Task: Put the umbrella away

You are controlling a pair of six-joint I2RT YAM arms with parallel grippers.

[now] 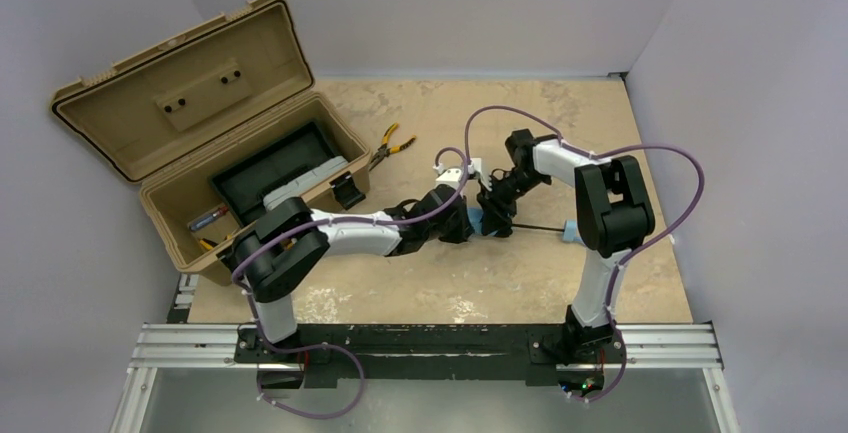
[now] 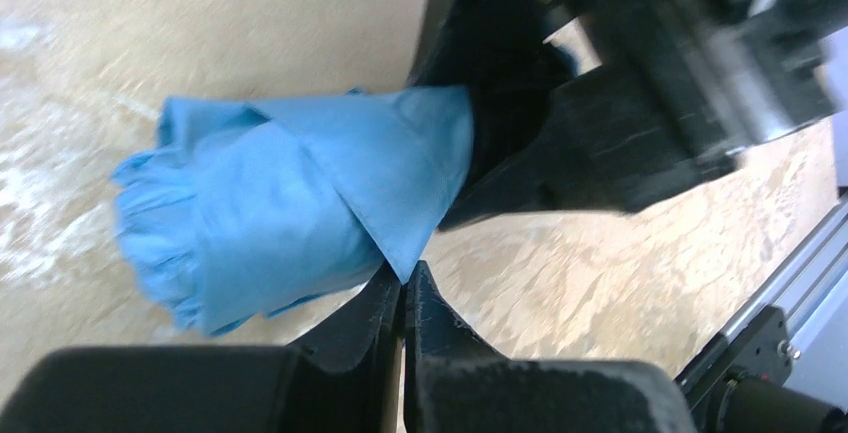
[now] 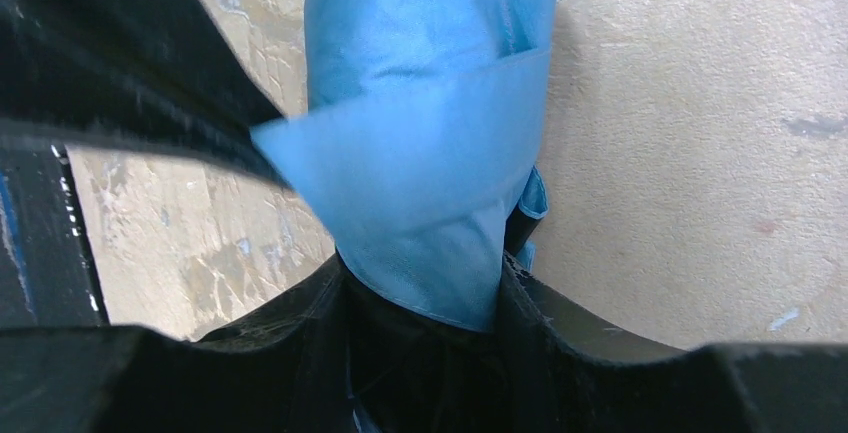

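1. Midway across the table lies the umbrella, its sky-blue canopy rolled into a bundle.
2. My left jaws are nearly closed, pinching the pointed corner of a fabric flap on that bundle.
3. My right jaws straddle one end of the bundle and clamp it from both sides.
4. A thin black shaft runs from the bundle along the table to the small blue handle, partly hidden behind my right arm.
5. An open tan toolbox stands at the far left, with yellow-handled pliers just beside it.
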